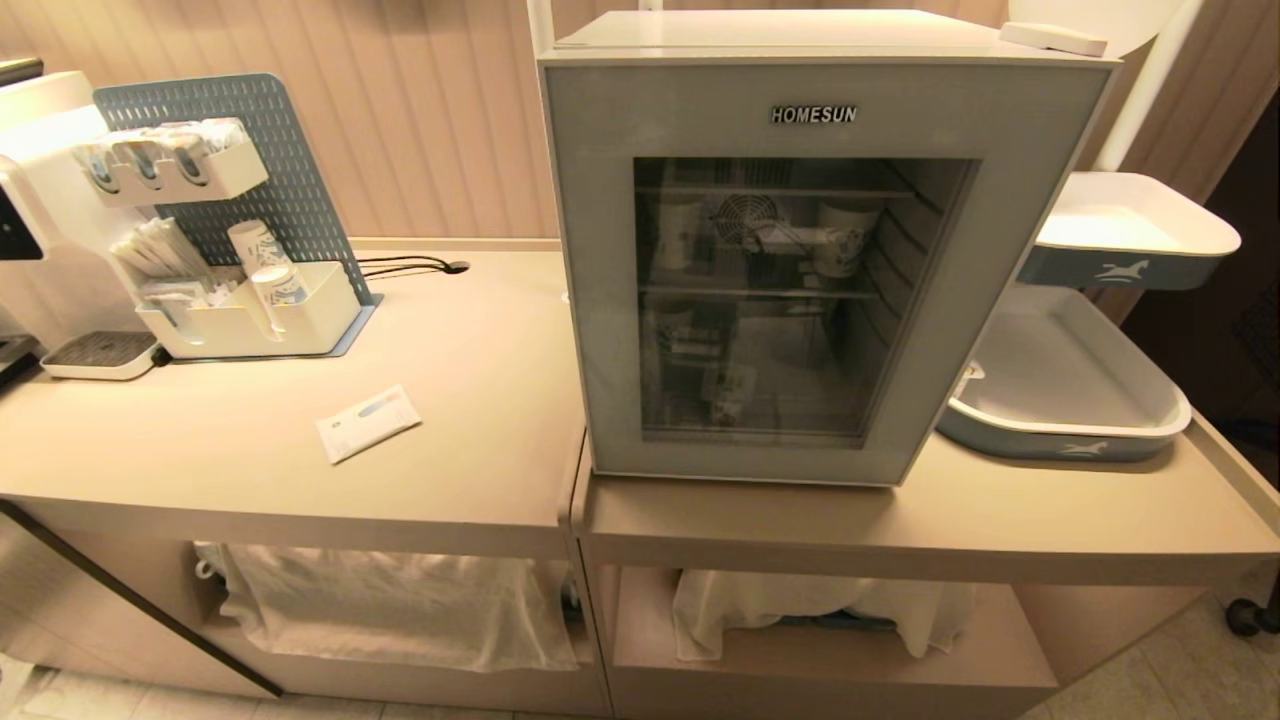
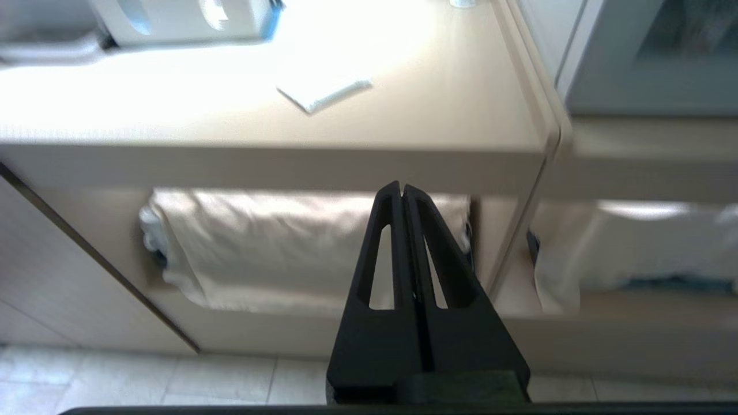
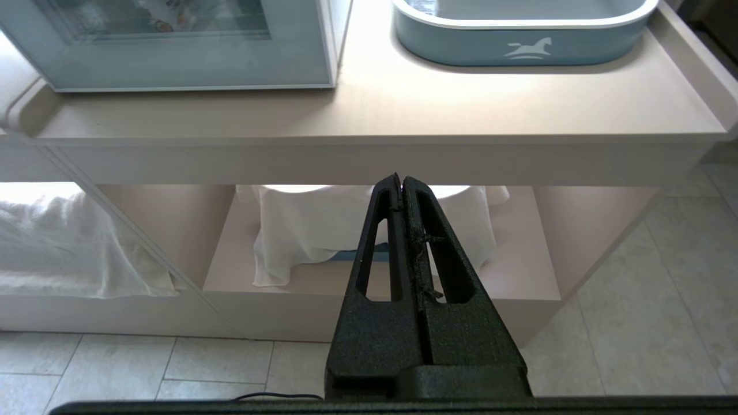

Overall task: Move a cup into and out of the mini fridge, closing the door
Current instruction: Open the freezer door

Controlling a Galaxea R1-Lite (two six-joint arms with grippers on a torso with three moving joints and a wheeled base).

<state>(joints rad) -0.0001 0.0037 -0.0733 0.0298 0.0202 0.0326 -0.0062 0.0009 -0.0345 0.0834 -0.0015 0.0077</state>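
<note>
The mini fridge (image 1: 820,90) stands on the right counter, its door (image 1: 600,300) shut, with "HOMESUN" above the dark glass. Behind the glass, low down, a small squat white cup (image 1: 733,392) with orange-brown print (image 3: 157,22) shows dimly. Two taller paper cups (image 1: 845,238) stand on the upper wire shelf by the rear fan. Neither gripper is in the head view. My left gripper (image 2: 402,187) is shut and empty, hanging in front of the left counter's edge. In front of the right counter, below the fridge, my right gripper (image 3: 399,178) is also shut and empty.
A white packet (image 1: 367,422) lies on the left counter. A pegboard organiser (image 1: 250,300) with paper cups and a coffee machine (image 1: 40,200) stand at the far left. Two blue-white trays (image 1: 1065,440) sit right of the fridge. Cloths (image 1: 390,605) hang on the shelves underneath.
</note>
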